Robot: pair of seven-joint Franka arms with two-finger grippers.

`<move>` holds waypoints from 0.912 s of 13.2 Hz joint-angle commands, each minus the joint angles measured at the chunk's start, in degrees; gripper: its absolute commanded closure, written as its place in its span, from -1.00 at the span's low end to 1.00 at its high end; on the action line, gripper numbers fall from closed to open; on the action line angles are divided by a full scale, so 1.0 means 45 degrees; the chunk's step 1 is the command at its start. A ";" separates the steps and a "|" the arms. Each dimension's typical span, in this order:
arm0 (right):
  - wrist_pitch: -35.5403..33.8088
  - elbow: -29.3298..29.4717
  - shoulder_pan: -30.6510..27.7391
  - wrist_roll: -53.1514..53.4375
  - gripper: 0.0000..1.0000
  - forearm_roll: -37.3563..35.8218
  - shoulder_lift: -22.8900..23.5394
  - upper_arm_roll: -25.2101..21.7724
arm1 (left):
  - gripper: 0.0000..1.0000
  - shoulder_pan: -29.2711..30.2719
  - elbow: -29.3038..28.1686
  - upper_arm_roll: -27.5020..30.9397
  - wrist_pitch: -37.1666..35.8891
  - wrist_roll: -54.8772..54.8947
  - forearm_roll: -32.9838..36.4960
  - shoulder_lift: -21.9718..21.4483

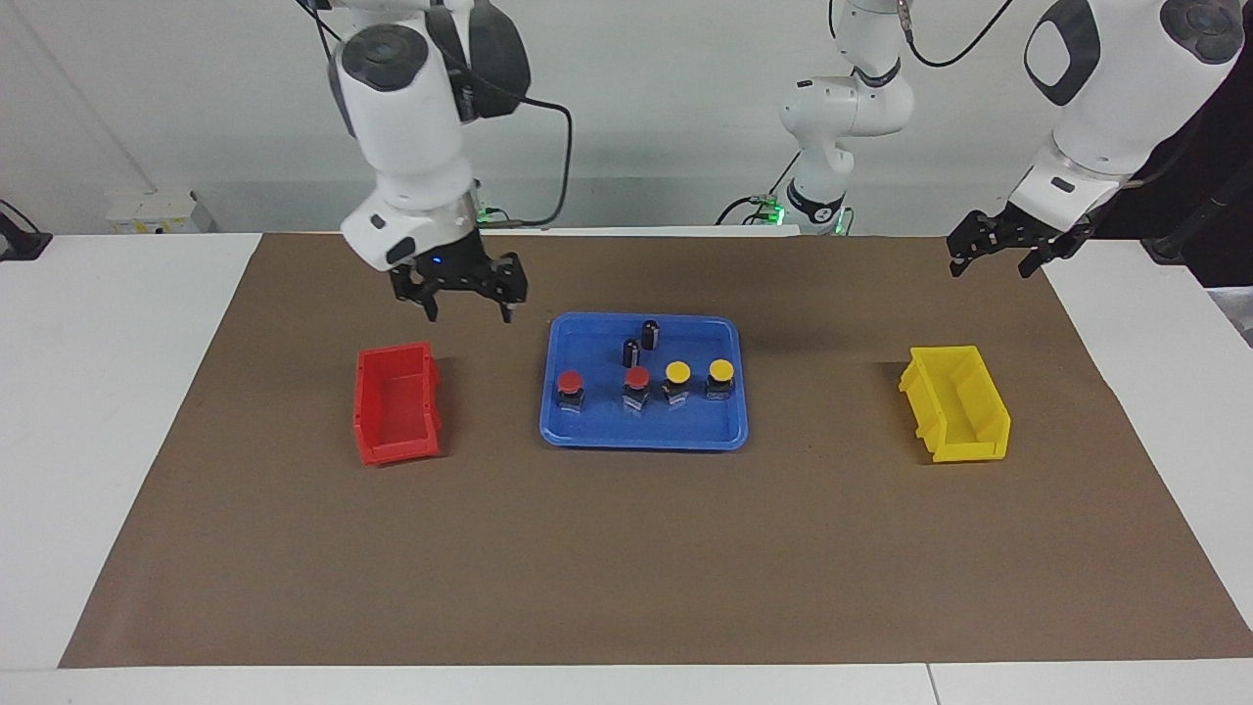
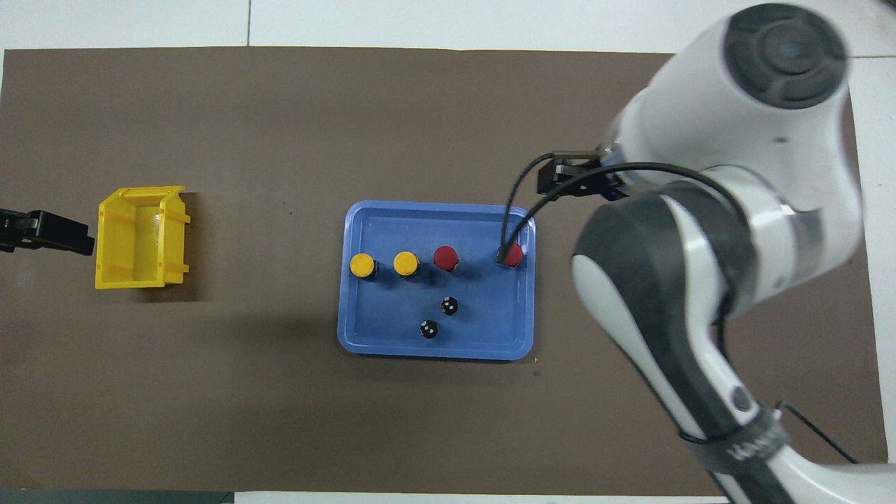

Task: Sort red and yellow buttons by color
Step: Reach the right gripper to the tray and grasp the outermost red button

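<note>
In the shallow blue plastic tray at the middle of the brown mat, I see the four push-button switches standing in one row along the tray's length. The two red-capped buttons are at the right arm's end of this row, and the two yellow-capped buttons at the left arm's end. Two small dark cylinders stand nearer to the robots, in the same tray.

My right gripper hangs in the air between the red plastic bin and the tray, with fingers spread wide and empty. The end red button lies from it toward the tray, so I judge this arm is much nearer.

My left gripper waits over the mat near the yellow plastic bin; it is fully open.
</note>
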 commanded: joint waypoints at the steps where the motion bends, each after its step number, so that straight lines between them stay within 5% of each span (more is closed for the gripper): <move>1: 0.2521 -0.1816 0.0761 0.1168 -1.00 -0.0111 0.0246 -0.0022 | -1.00 0.0113 -0.0808 -0.0021 0.0511 0.0106 -0.0095 -0.0616; 3: 0.3911 -0.3380 0.1133 0.1209 -1.00 -0.0480 0.0168 -0.0022 | -1.00 0.0113 -0.0886 -0.0021 0.0609 0.0105 -0.0095 -0.0617; 9: 0.5008 -0.5082 0.1252 0.1386 -0.98 -0.0932 -0.0085 -0.0022 | -1.00 0.0074 -0.1139 -0.0021 0.1037 0.0086 -0.0095 -0.0752; 12: 0.5499 -0.5516 0.1272 0.1346 -0.54 -0.0951 -0.0087 -0.0022 | -1.00 0.0093 -0.1355 -0.0021 0.1254 0.0105 -0.0095 -0.0812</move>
